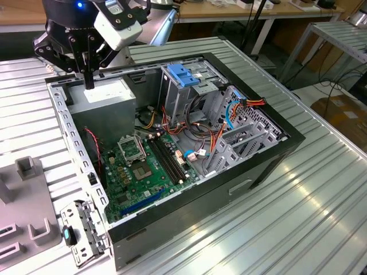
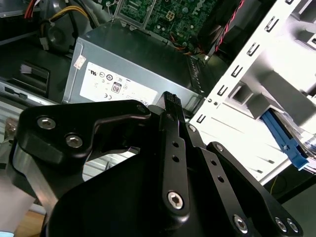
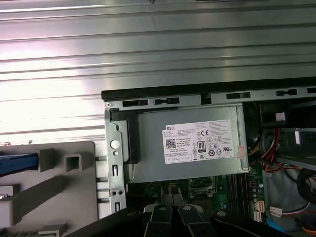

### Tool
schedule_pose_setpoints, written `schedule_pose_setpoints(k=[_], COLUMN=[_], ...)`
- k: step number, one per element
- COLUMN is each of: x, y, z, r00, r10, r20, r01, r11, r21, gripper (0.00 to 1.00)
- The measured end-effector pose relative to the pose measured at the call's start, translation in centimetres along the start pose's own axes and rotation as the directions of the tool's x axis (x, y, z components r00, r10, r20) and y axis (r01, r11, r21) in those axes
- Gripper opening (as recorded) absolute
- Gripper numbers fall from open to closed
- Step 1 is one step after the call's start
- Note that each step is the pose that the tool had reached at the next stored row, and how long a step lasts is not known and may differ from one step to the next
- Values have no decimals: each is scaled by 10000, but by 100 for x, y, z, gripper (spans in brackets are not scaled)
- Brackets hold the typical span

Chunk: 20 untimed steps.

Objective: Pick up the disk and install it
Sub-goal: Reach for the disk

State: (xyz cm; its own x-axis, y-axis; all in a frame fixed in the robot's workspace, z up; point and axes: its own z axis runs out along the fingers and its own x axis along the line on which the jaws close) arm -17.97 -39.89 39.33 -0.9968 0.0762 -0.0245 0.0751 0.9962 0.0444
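Observation:
My gripper (image 1: 89, 80) hangs over the far left corner of the open computer case (image 1: 269, 154), just above the grey power-supply box (image 1: 106, 97). Its black fingers (image 2: 170, 101) are pressed together with nothing between them. In the first wrist view the gripper (image 3: 173, 210) sits at the picture's edge, over the motherboard side of the power supply (image 3: 187, 148). Of the disk I see only a blue side rail (image 3: 17, 163), lying in a grey holder (image 3: 59, 192) beside the case. The same blue rail (image 2: 286, 140) shows in the second wrist view.
Inside the case are the green motherboard (image 1: 137, 172), bundles of cables (image 1: 200, 137) and a grey drive cage with a blue latch (image 1: 182, 74). The case stands on a ribbed metal table (image 1: 298, 217). The grey holder (image 1: 23, 200) sits on the exterior view's left.

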Motion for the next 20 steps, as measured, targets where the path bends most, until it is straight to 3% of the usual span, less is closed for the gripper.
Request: schedule_pose_setpoints(k=[20], x=[88], y=[-7], z=[-3], r00=[10000], r10=[1], r20=[-1], r01=[-1], r11=[10000], r21=[1], gripper=[11])
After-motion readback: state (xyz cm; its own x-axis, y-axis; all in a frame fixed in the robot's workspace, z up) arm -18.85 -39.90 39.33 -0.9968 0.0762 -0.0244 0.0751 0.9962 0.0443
